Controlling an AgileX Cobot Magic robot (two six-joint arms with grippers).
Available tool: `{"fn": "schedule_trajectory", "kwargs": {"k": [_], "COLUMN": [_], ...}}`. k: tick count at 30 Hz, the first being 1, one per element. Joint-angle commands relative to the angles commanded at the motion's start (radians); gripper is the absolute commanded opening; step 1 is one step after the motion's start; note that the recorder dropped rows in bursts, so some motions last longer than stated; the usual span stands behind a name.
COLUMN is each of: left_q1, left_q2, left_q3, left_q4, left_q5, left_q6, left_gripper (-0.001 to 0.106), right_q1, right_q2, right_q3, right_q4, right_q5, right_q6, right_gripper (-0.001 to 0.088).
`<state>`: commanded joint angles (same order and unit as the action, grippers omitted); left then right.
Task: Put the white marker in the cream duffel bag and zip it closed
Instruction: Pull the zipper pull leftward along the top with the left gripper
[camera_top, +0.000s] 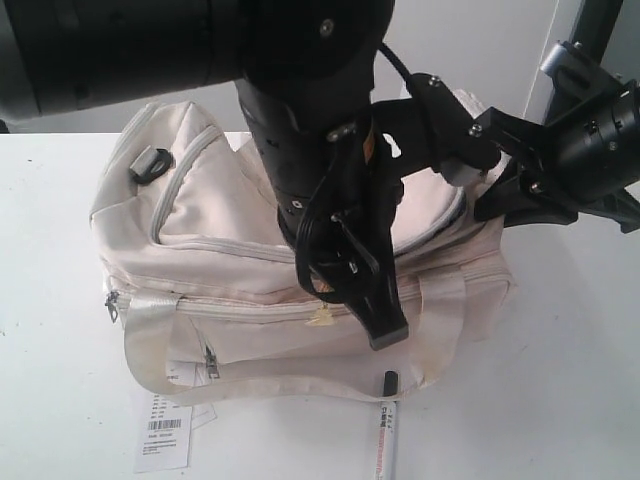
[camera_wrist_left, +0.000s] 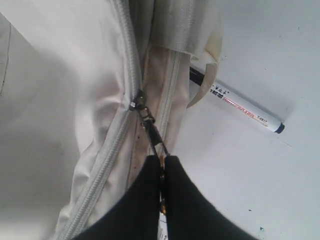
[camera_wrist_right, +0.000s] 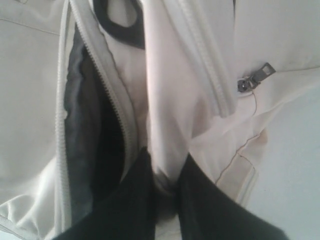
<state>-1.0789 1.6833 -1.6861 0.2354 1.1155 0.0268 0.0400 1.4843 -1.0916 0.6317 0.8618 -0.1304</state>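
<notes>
The cream duffel bag (camera_top: 230, 240) lies on the white table, and its top zipper gapes over grey lining (camera_wrist_right: 82, 135). The white marker (camera_top: 387, 432) lies on the table against the bag's front, its black cap under a strap handle (camera_top: 300, 385); in the left wrist view the marker (camera_wrist_left: 240, 106) is beside the bag. My left gripper (camera_wrist_left: 162, 157) is shut on the gold zipper charm, just below the slider (camera_wrist_left: 136, 102). It hangs over the bag's front (camera_top: 385, 335). My right gripper (camera_wrist_right: 165, 162) is shut on a fold of the bag's cream fabric next to the opening.
A white paper barcode tag (camera_top: 165, 430) lies on the table at the bag's front left. A side zip pull (camera_wrist_right: 255, 77) hangs on the bag. The left arm's black body (camera_top: 300, 120) covers the bag's middle.
</notes>
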Motion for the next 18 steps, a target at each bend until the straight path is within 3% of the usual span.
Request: {"fn": "schedule_trajectory", "kwargs": {"k": [18], "left_q1": [0.0], "left_q2": [-0.009], "left_q3": [0.0], "left_q4": [0.062], "left_q5": [0.083], "left_q6": [0.003], "left_gripper": [0.0], "right_q1": [0.0], "right_q2": [0.0], "right_q3": [0.0], "right_q4": [0.0], "right_q5": [0.0], "right_q6": [0.002], "right_gripper": [0.0]}}
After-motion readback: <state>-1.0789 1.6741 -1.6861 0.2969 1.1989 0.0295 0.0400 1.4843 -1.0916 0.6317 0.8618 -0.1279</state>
